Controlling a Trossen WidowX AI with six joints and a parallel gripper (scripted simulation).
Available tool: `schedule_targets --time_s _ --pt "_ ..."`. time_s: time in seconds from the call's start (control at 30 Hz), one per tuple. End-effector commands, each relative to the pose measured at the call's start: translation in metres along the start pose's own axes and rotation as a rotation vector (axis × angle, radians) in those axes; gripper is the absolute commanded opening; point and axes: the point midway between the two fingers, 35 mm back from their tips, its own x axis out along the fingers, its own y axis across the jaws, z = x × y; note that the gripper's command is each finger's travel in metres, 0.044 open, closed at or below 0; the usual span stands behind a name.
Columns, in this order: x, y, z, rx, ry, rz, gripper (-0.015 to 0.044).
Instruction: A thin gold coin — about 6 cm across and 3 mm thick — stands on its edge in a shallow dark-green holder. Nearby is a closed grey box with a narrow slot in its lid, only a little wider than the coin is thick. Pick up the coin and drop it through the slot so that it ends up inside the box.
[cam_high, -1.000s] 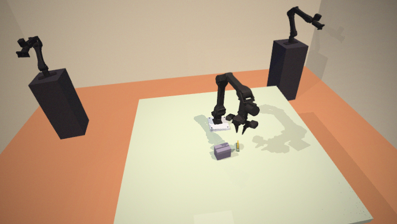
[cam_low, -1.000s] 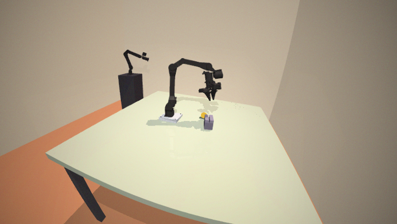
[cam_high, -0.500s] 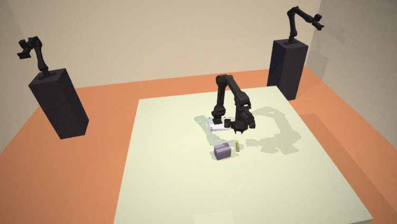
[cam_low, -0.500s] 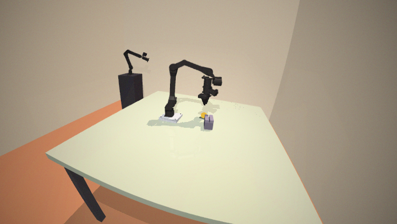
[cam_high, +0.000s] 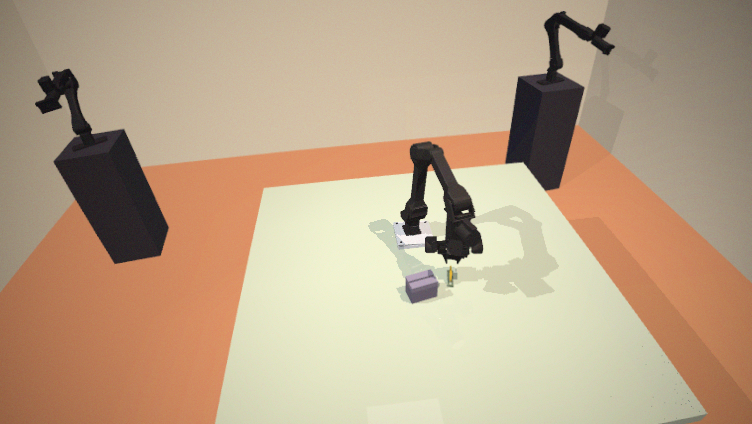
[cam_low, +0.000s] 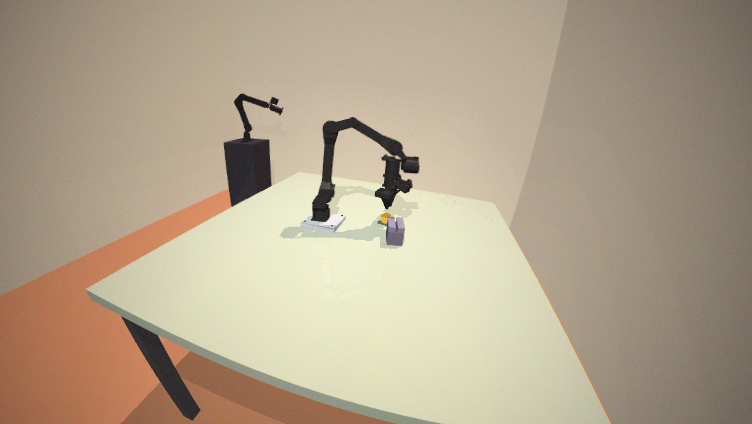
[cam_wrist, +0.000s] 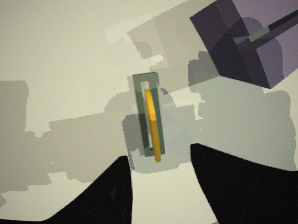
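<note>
Gold and edge-on, the coin (cam_wrist: 153, 124) stands upright in its dark-green holder (cam_wrist: 145, 115) on the pale desk (cam_high: 326, 337), just beside the grey box (cam_high: 421, 287), while the black fingers hover above it, partly parted and holding nothing.

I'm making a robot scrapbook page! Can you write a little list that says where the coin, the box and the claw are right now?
coin: gold, standing on its edge in its holder
holder: dark green, on the table, beside the box but not touching
box: grey, closed, dark slot in the lid
gripper: partly open, empty, pointing down above the coin, one finger each side
coin picked up: not yet
</note>
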Motion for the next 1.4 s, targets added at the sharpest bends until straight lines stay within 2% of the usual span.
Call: schedule_targets --time_s 0.0,1.37 --pt "0.008 0.000 -0.001 0.005 0.015 -0.002 0.0161" --pt "0.070 -0.001 -0.002 0.005 0.015 -0.002 0.0161"
